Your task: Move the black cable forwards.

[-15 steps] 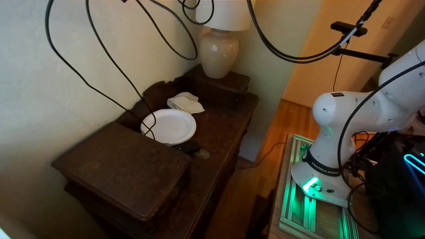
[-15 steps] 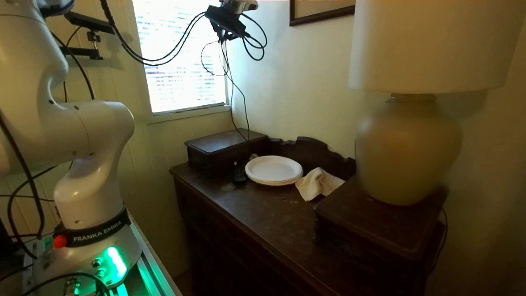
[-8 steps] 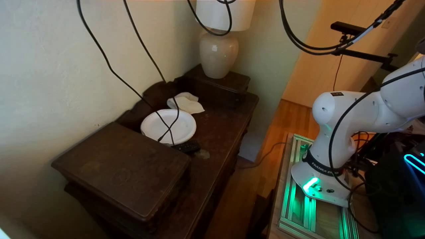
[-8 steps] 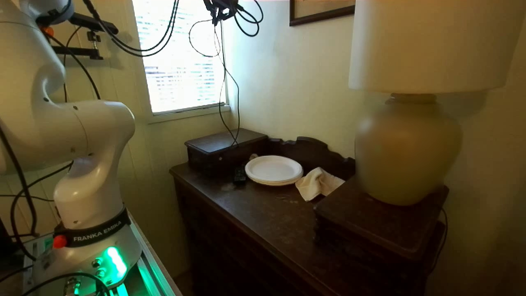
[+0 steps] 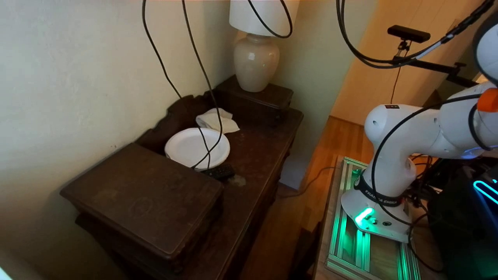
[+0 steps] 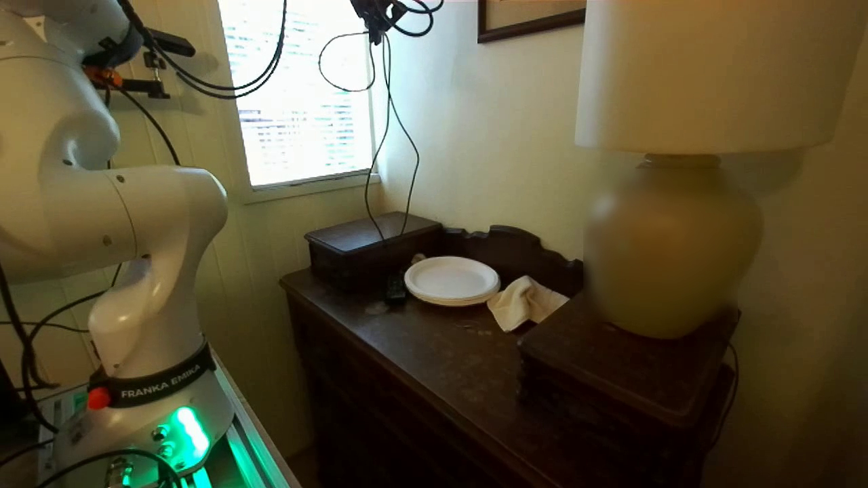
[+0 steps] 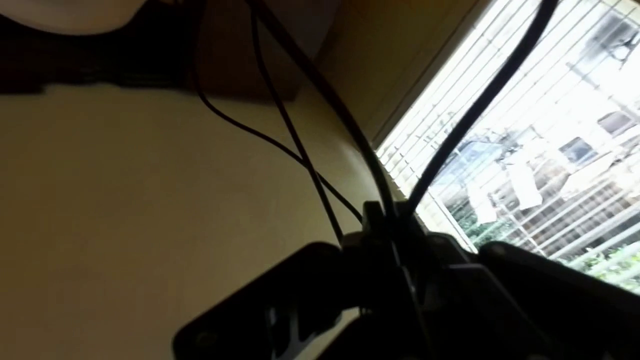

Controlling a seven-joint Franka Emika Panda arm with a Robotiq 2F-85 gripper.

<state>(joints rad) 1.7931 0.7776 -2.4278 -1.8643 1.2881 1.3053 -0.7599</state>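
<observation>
My gripper is shut on the black cable in the wrist view; strands run out from between the fingertips. In an exterior view the gripper is at the top edge, partly cut off, high above the dresser. The black cable hangs below it in long loose strands, with a small loop beside the fingers. It also hangs in an exterior view, its lower strands crossing in front of the white plate. Whether its lower ends touch anything is not clear. The gripper is out of that view.
The dresser has a raised box at one end and another under the large lamp. A remote and a cream cloth lie near the plate. Arm cables hang in loops.
My gripper has risen towards the top edge of an exterior view. The hanging cable has shifted right across the plate in an exterior view. The plate, cloth and remote have not moved.
</observation>
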